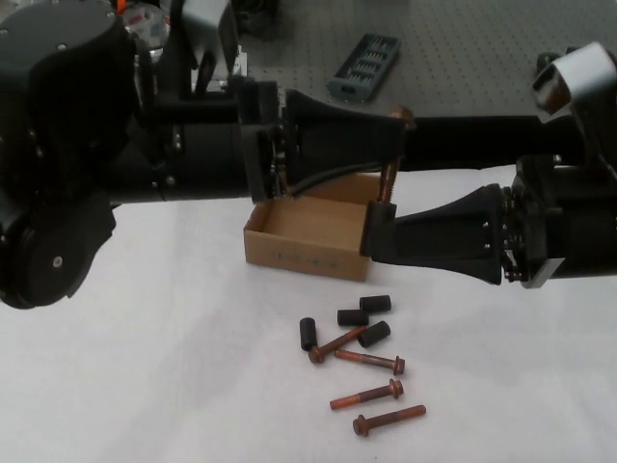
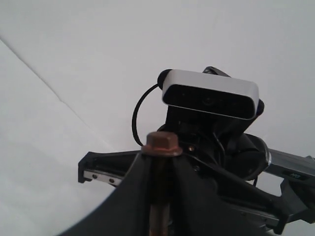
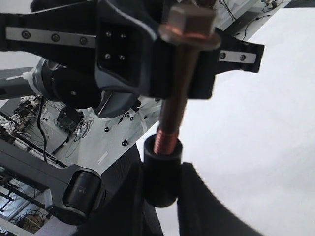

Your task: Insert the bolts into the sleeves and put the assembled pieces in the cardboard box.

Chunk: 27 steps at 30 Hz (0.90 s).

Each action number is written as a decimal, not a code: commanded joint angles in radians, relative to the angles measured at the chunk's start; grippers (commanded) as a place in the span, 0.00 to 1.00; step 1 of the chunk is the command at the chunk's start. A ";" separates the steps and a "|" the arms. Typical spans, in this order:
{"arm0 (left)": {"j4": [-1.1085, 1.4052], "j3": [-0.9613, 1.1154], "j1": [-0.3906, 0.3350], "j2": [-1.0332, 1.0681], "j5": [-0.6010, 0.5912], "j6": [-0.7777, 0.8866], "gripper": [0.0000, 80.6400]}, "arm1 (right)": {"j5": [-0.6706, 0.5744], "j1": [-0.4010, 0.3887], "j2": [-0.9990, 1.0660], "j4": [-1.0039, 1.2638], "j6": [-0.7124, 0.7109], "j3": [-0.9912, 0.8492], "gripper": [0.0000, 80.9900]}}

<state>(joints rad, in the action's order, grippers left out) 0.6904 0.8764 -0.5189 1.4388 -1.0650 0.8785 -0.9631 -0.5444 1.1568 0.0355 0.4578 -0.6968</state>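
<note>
White bench (image 1: 145,386) — left end effector (image 1: 395,135) clamps bolt (image 3: 179,93); right end effector (image 1: 371,230) clamps sleeve (image 3: 158,177), tip inside.

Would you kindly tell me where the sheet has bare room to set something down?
Bare: the white sheet left of the loose sleeves and bolts, and right of them. Crowded: that pile before the cardboard box, and above the box, where the left pincer and right pincer hang.
</note>
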 commanded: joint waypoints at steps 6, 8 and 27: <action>0.021 -0.002 -0.033 -0.010 -0.111 -0.098 0.01 | 0.082 0.019 -0.001 0.018 0.002 -0.017 0.02; 0.021 -0.002 -0.026 -0.010 -0.111 -0.102 0.01 | 0.098 0.019 -0.001 0.023 0.002 -0.017 0.02; 0.021 -0.002 0.043 -0.010 -0.091 -0.127 0.01 | 0.180 0.019 -0.001 0.016 -0.058 -0.085 0.02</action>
<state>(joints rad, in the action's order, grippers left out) 0.7151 0.8767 -0.4802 1.4388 -1.0752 0.7399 -0.8626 -0.5426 1.1568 0.0152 0.4121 -0.7596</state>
